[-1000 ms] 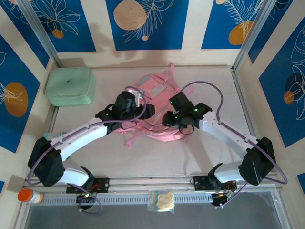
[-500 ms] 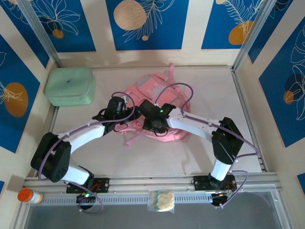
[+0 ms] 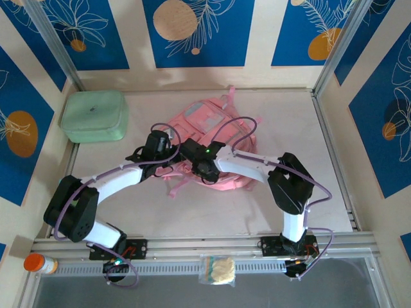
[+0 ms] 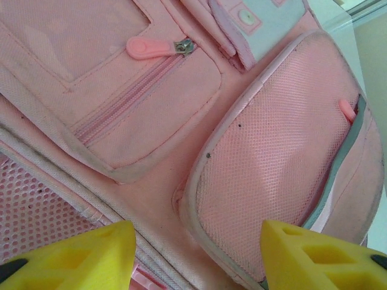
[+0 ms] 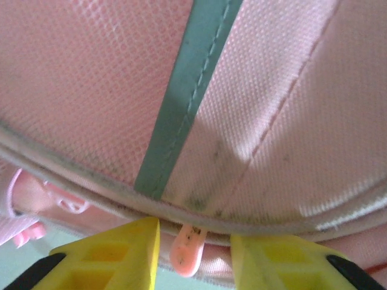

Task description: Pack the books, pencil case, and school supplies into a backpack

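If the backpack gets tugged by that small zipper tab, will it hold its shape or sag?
Probably floppy: the backpack is thin fabric and mesh, lying slumped and creased. Its loose straps would likely trail and snag. Pulling the zipper tab may drag the whole bag rather than open it.

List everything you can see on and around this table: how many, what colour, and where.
backpack: one, pale pink, middle of the table
zip case: one, mint green, far left corner
bottle: one, orange cap, near left corner by the rail
packet: one, clear with pale yellow contents, middle of the near rail
zipper pulls: several, pink, on the backpack
table: one, pale
left gripper: one, yellow fingers, open over the front pockets
right gripper: one, yellow fingers, open around one zipper pull
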Available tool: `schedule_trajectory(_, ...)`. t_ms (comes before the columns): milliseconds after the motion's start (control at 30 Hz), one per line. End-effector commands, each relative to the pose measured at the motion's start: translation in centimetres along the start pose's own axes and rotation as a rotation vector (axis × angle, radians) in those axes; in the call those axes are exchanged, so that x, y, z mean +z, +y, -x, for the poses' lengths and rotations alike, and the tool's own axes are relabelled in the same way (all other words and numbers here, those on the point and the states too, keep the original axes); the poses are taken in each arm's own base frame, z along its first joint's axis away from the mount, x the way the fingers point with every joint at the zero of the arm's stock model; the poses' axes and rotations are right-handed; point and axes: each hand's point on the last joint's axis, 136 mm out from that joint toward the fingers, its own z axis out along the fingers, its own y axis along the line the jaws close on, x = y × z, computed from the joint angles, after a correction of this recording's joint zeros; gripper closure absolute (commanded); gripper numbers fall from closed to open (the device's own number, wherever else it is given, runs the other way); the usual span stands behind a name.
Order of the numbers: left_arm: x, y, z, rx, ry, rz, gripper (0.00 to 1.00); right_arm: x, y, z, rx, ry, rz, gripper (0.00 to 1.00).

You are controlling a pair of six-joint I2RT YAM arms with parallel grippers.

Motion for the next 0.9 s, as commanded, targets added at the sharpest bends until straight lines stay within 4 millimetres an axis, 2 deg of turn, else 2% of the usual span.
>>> schedule_trajectory(0,0.1,0.2,-0.4,-0.005,0.014,-0.014,0.44,0.6,0.9,1.0,0.017,-0.047,0.014,0.72)
schedule_trajectory(100,0.2,0.4,-0.9,-0.027,0.014,-0.026,0.44,-0.2,0.8,1.6,-0.017,-0.093,0.011,0.84)
schedule_trajectory(233,0.3,0.9,-1.7,-0.050,0.031,-0.025,0.44,-1.5,-0.2,2.1,-0.059,-0.136,0.002,0.91)
schedule_trajectory(367,0.8,-0.1,-3.0,-0.080,0.043,-0.065,0.46,-2.6,0.5,1.8,-0.165,-0.141,0.086,1.00)
schedule_trajectory(433,1.1,-0.5,-3.4,-0.083,0.036,-0.059,0.46,-2.8,0.5,1.4,-0.219,-0.115,0.092,1.00)
schedule_trajectory(567,2.7,-0.6,-4.3,-0.113,0.035,-0.048,0.51,-3.3,-1.1,0.9,-0.312,-0.103,0.042,1.00)
schedule_trajectory(667,4.0,1.0,-4.5,-0.132,0.023,0.014,0.53,-3.2,-2.9,0.4,-0.366,-0.086,0.003,1.00)
schedule_trajectory(767,4.4,2.4,-3.9,-0.124,-0.021,0.079,0.57,-3.3,-5.2,0.2,-0.421,-0.082,-0.040,1.00)
schedule_trajectory(867,4.5,3.0,-2.8,-0.088,-0.044,0.105,0.58,-3.7,-7.9,0.9,-0.458,-0.115,-0.102,1.00)
